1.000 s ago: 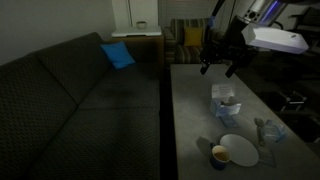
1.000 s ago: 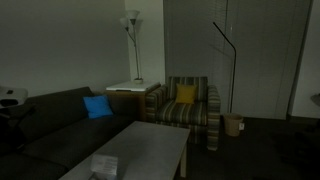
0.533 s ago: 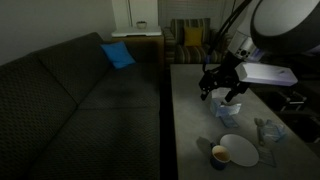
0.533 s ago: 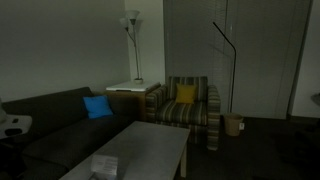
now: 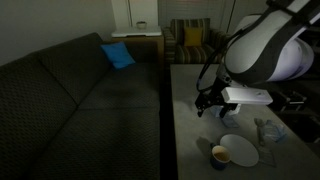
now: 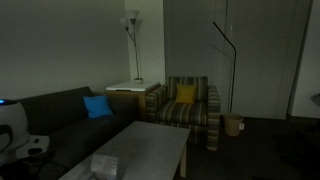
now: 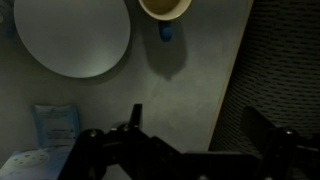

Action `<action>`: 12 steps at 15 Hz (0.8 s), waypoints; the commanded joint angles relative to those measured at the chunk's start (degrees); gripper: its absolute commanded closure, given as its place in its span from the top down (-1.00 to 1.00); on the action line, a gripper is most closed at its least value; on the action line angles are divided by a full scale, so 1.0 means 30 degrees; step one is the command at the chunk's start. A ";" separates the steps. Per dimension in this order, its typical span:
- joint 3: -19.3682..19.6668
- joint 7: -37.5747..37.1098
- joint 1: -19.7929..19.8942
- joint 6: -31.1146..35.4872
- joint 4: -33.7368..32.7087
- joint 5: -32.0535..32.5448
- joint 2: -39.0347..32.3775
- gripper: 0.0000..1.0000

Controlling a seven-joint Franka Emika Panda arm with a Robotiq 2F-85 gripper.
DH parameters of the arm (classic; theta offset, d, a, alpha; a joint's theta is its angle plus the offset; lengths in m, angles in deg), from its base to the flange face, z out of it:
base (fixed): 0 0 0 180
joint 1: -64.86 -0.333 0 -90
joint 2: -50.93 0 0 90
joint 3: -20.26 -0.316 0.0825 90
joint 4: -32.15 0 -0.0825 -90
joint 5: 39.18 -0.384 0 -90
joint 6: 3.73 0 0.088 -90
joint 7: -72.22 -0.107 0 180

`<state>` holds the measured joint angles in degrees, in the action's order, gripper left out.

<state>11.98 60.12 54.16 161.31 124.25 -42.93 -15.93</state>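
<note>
Packet (image 7: 55,125), blue and white, lies on the grey table (image 7: 190,85) near the white plate (image 7: 72,35) and the cup (image 7: 165,8). The gripper (image 7: 198,135) hangs above it, jaws wide apart and empty. The wrist view shows the packet plainly, and in an exterior view most of it shows below the gripper. A second ago the gripper stood higher, almost straight above where it is now.
</note>
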 commanded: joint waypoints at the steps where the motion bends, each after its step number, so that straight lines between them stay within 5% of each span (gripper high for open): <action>1: 0.0342 0.0480 -0.0398 -0.2603 -0.3469 -0.0135 -0.2450 1.00; 3: 0.0317 0.0458 -0.0381 -0.4135 -0.4895 -0.0183 -0.3469 1.00; 4: 0.0244 0.0267 -0.0349 -0.2794 -0.3119 -0.0335 -0.2326 1.00; 12: 0.0161 0.0665 -0.0353 -0.3007 -0.4098 -0.0165 -0.3288 1.00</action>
<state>12.28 60.34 53.43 152.81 113.75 -42.92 -24.09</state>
